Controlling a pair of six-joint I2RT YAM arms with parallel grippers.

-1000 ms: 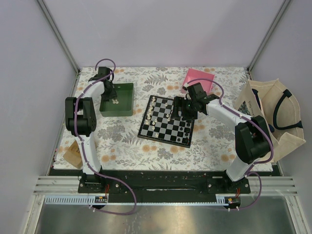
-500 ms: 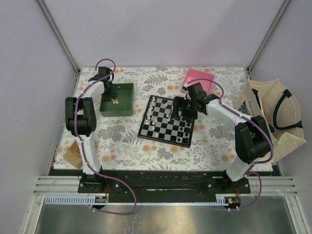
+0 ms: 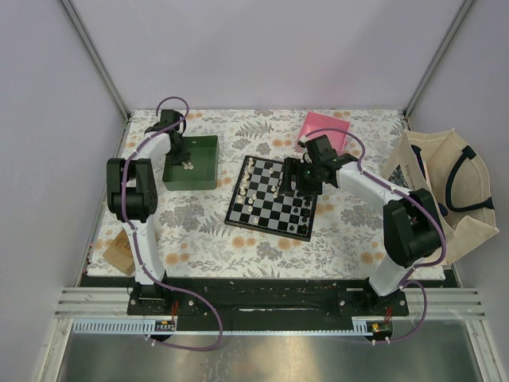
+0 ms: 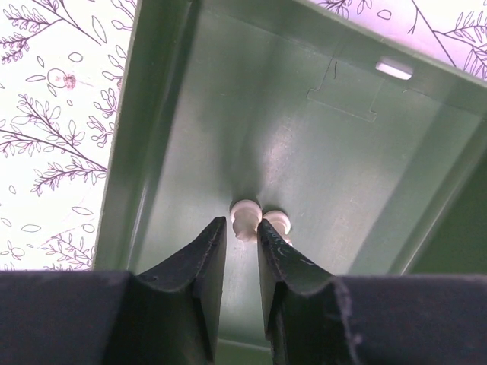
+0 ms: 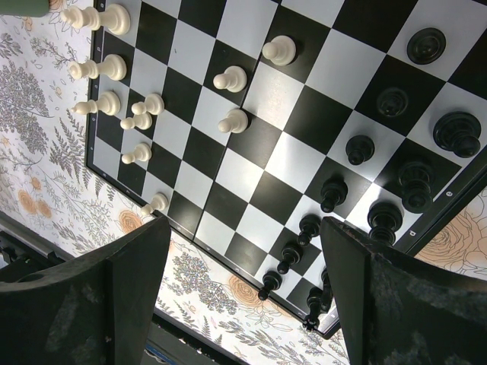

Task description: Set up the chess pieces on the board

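Note:
The green tray (image 3: 205,177) holds two cream-white chess pieces on its floor. In the left wrist view my left gripper (image 4: 242,226) reaches into the tray (image 4: 129,152). Its jaws stand narrowly apart on either side of one cream piece (image 4: 245,215), and the other piece (image 4: 278,221) lies just right of the right finger. My right gripper (image 3: 296,181) hovers wide open over the right side of the board (image 3: 270,208), holding nothing. Cream pieces (image 5: 228,78) stand on the board's left side and black pieces (image 5: 332,192) along its right side.
A pink box (image 3: 324,131) lies behind the board at the back. A cream tote bag (image 3: 445,191) stands at the right edge. A small brown packet (image 3: 119,251) lies near the left arm's base. The table has a floral cover (image 3: 199,231).
My left gripper's jaws have drawn closer together around the cream piece in the tray. Neither arm has visibly shifted in the top view.

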